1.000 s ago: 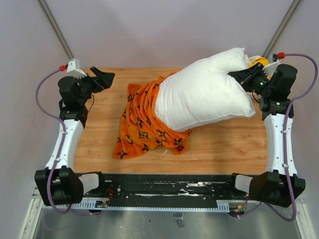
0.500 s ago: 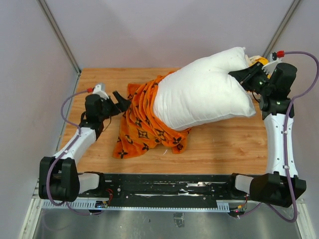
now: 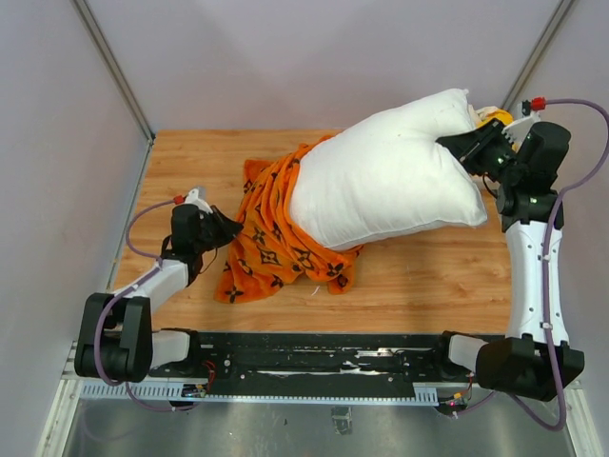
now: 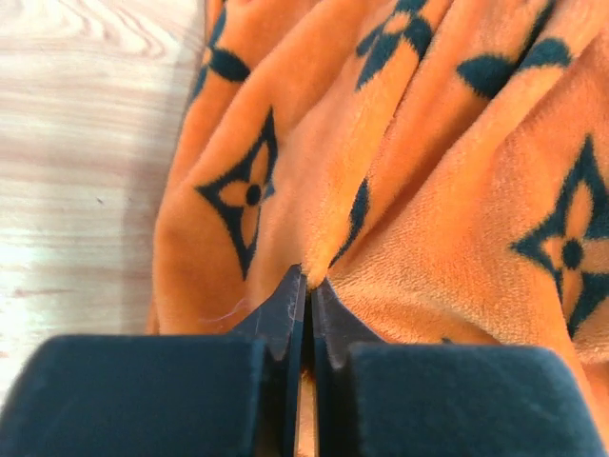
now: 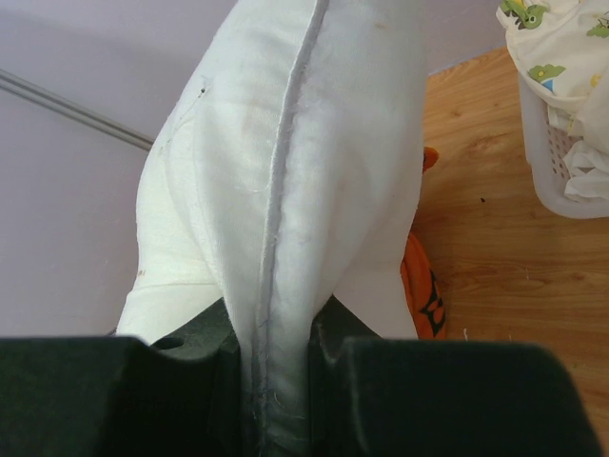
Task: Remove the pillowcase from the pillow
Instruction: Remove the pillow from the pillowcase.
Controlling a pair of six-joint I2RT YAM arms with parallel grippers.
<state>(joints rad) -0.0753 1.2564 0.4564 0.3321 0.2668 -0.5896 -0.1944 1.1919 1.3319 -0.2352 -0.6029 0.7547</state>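
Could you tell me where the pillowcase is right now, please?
In the top view, the pillowcase lies bunched left of centre, around the pillow's left end, its left edge pinched by the left gripper.

1. left arm (image 3: 152,282): white link shells, black joint housings.
2. right arm (image 3: 529,276): the same white-and-black build.
3. purple cables (image 3: 130,231): thin, one looping along each arm, each tipped by a red connector (image 3: 178,200).
4. left fingers (image 4: 282,319): matte black, tapering to thin tips.
5. right fingers (image 5: 205,347): dark, blocky, matte.
6. base rail (image 3: 324,354): black, joining both arm mounts.
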